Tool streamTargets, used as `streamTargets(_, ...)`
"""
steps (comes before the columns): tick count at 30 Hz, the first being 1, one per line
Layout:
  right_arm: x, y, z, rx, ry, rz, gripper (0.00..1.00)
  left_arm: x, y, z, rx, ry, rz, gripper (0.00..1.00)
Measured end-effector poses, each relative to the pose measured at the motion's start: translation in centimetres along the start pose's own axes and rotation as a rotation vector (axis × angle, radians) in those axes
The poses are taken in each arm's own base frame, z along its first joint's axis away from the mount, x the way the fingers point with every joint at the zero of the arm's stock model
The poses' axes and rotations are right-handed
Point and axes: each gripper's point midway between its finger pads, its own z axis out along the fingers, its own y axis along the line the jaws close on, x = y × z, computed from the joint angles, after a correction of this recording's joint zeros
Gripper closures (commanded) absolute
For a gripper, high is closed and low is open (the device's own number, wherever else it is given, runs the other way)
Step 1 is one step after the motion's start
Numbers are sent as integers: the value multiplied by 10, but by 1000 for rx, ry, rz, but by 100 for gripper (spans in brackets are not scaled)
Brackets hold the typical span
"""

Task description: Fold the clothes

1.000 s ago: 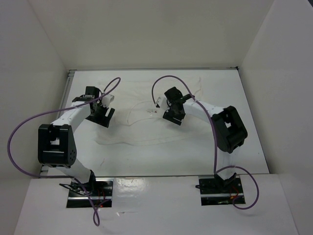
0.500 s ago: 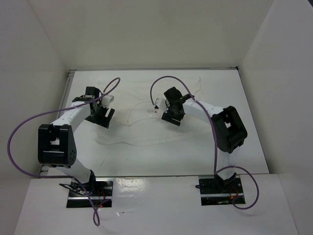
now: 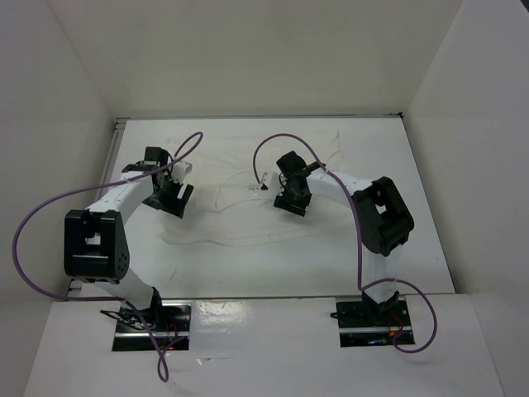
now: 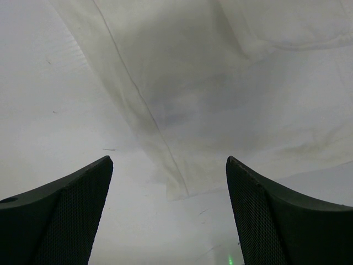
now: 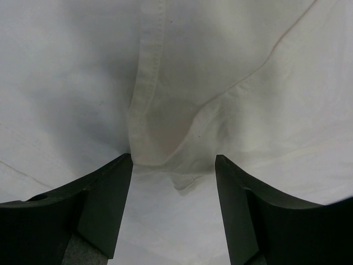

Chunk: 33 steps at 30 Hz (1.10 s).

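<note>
One table (image 3: pixel 424 241), one garment, two grippers. The clothes (image 3: pixel 240 219) are a single thin, wrinkled white shirt with one tiny dark label (image 3: pixel 258 187), lying flat across the far half of the table. The left gripper (image 4: pixel 168 160), jaws spread, hangs over the shirt's left hemmed edge. The right gripper (image 5: pixel 174 157), jaws also spread, hangs over a seamed fold near the label. Neither pinches cloth.

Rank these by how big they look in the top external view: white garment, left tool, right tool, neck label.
1. white garment, by far the largest, spread wide under both arms.
2 and 3. left tool and right tool, which look alike, so I won't rank them.
4. neck label, a tiny dark speck.
</note>
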Motion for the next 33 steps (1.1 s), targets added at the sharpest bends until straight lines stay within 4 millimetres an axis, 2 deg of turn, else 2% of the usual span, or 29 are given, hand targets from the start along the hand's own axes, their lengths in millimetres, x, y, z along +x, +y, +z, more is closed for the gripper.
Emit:
streamTargets(4, 1, 2, 3, -9, 5, -4, 37, 0, 0, 0, 0, 1, 0, 10)
streamTargets(16, 1, 2, 3, -12, 3, -16, 41, 3, 0, -1, 1, 13, -1, 10)
streamTargets(33, -2, 0, 5, -14, -2, -23, 57, 4, -1, -1, 1, 15, -1, 10)
